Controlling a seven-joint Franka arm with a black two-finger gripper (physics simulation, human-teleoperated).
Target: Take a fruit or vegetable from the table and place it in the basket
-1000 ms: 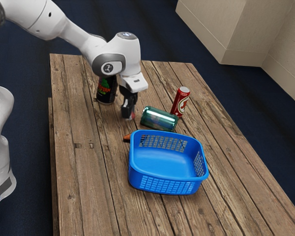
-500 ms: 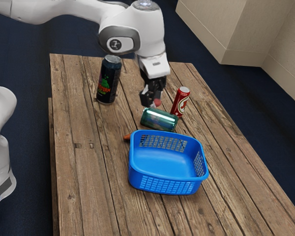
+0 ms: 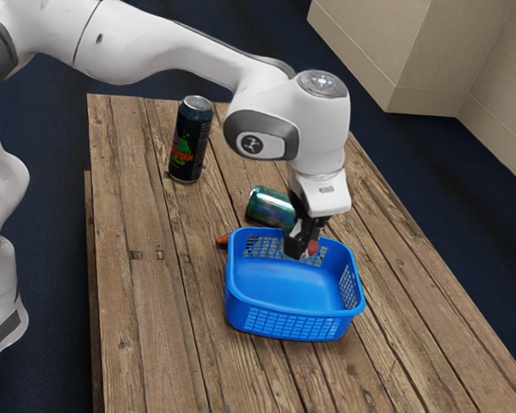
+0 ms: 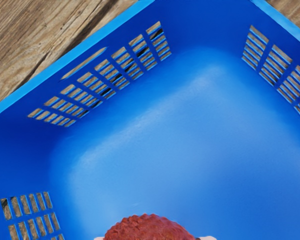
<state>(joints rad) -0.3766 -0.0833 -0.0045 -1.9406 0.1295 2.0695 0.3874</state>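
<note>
At the exterior view's left, a dark drink can [image 3: 190, 142] stands upright on the tabletop [image 3: 146, 301]. Rightward, a green can [image 3: 271, 206] lies beside the basket [image 3: 284, 288]. Farther right, the end effector [image 3: 304, 245] grasps a red, bumpy fruit [image 4: 147, 229] over the basket. Picking looks done; lowering, if needed, and release remain.

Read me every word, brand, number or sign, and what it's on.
"...ORM", on the tall dark can; its first letters are too blurred.
Fine print on that can's side: too small to read.
Round sign on the arm: too small to make out.
</note>
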